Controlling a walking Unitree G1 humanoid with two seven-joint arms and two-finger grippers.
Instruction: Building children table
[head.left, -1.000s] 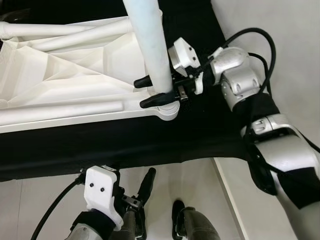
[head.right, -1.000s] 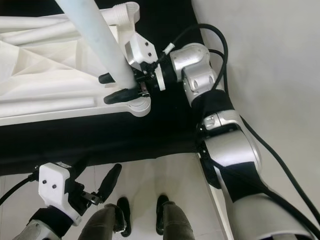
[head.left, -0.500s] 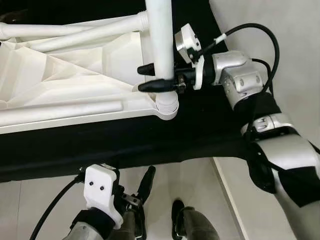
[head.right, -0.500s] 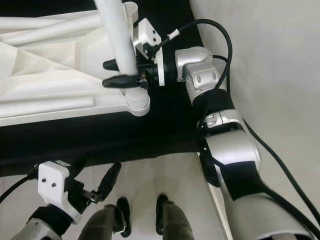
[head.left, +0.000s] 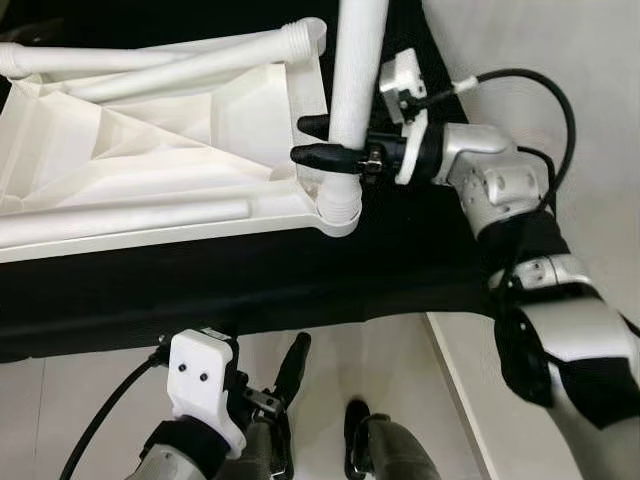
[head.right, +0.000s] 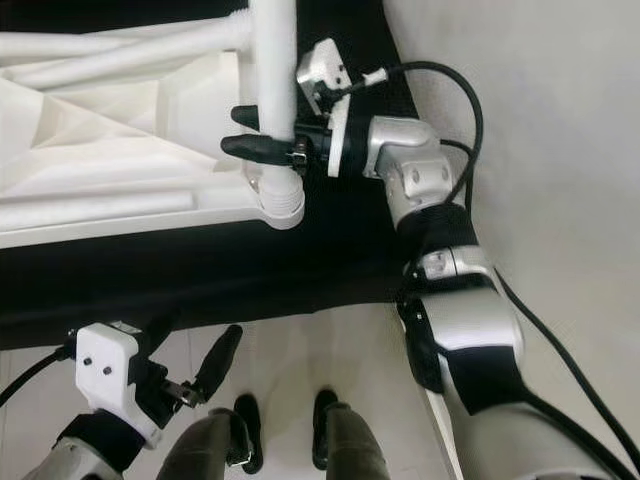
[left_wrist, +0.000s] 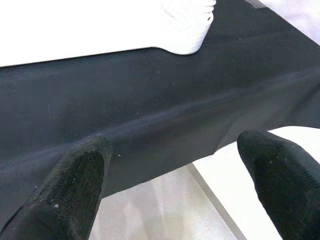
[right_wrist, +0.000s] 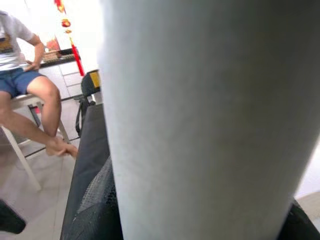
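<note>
A white table top (head.left: 150, 150) lies underside up on a black cloth (head.left: 200, 290). A white table leg (head.left: 355, 90) stands nearly upright, its lower end at the round corner socket (head.left: 338, 212) on the top's near right corner. My right gripper (head.left: 300, 139) is shut on this leg just above the socket, reaching in from the right. In the right wrist view the leg (right_wrist: 200, 115) is very close. My left gripper (left_wrist: 175, 175) hangs open low in front of the cloth's edge, holding nothing.
Three more white legs (head.left: 130, 215) (head.left: 180, 60) lie across the table top, one with a threaded end (head.left: 310, 35). Pale floor and my feet (head.left: 355, 430) are below. A person (right_wrist: 25, 80) sits on a chair beyond the cloth.
The leg has swung from a lean towards upright, its top moving right. My right gripper has shifted right with it. The left arm has stayed still.
</note>
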